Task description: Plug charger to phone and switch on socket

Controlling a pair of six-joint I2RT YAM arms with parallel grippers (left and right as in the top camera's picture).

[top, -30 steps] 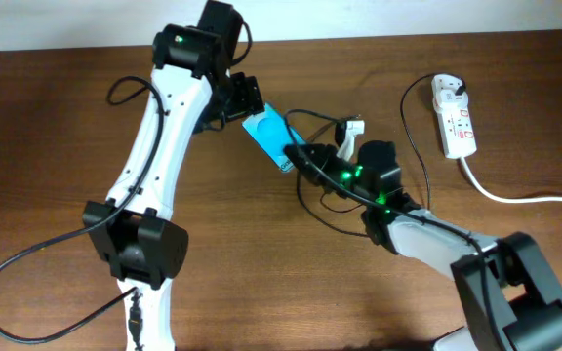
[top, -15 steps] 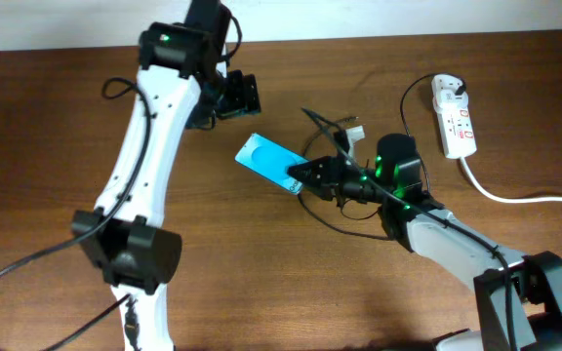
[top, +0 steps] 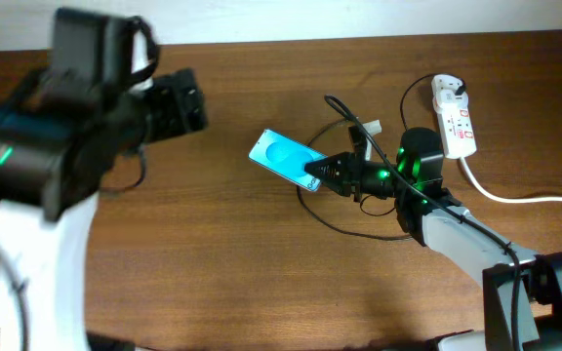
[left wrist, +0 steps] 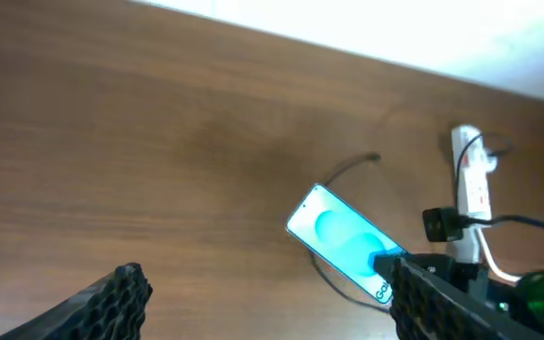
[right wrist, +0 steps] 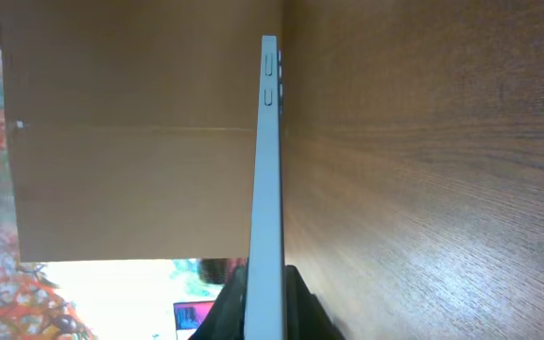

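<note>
The phone (top: 283, 156), its screen bright blue, is held a little above the brown table at an angle. My right gripper (top: 320, 173) is shut on its lower right end. In the right wrist view the phone (right wrist: 270, 161) shows edge-on, with the right gripper (right wrist: 268, 304) pinching it from both sides. The charger (top: 344, 115), a thin black cable, loops behind the right gripper, and its plug sits in the socket (top: 457, 122). My left gripper (top: 185, 101) is raised, open and holding nothing, far left of the phone. In its own view the left gripper (left wrist: 264, 283) sits before the phone (left wrist: 340, 238).
The socket's thick white cord (top: 520, 198) runs off to the right edge. A small white bracket is fixed to the right gripper. The table's far edge meets a pale wall (top: 359, 18). The socket (left wrist: 470, 179) also shows in the left wrist view.
My left arm has lifted and swung left, away from the phone. The right gripper has carried the phone to the right and turned it.
</note>
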